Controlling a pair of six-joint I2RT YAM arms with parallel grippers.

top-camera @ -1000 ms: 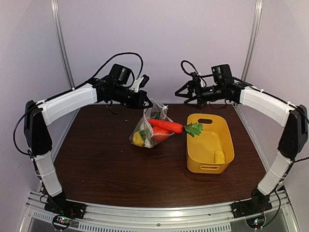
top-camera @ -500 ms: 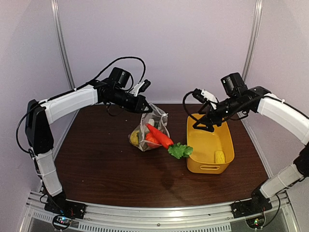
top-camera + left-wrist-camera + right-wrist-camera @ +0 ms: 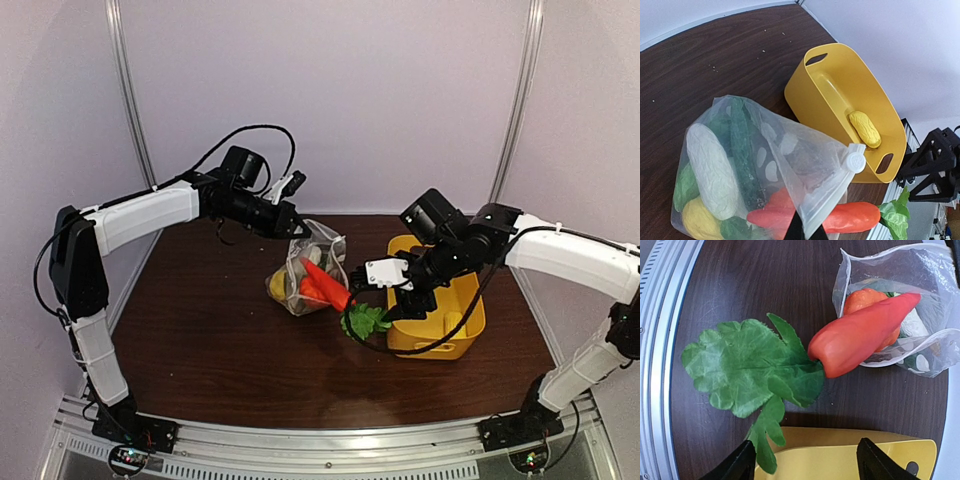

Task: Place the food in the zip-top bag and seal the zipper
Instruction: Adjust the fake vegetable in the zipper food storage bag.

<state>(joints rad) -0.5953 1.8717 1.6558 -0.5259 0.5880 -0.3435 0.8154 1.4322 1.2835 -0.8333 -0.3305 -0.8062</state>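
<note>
The zip-top bag (image 3: 307, 262) stands on the table, and my left gripper (image 3: 291, 226) is shut on its mouth edge and holds it up. In the left wrist view the gripper (image 3: 807, 233) pinches the zipper strip below the white slider (image 3: 856, 162). Inside the bag (image 3: 790, 155) are white (image 3: 712, 170), green (image 3: 742, 145) and yellow (image 3: 699, 220) food pieces. An orange carrot (image 3: 326, 285) has its tip in the bag's mouth, with its green leaves (image 3: 750, 365) sticking out above the table. My right gripper (image 3: 805, 460) is open above the basket's left rim, just beside the leaves, holding nothing.
A yellow basket (image 3: 468, 322) sits right of the bag, and a yellow corn piece (image 3: 865, 129) lies inside it. The table's metal front rail (image 3: 660, 340) runs well away from the leaves. White walls enclose the back and sides.
My right arm swung down and left from above the basket to its left rim, jaws narrowing slightly. The carrot's leaf end moved away from the basket rim and hangs above the table. The left gripper kept its hold.
</note>
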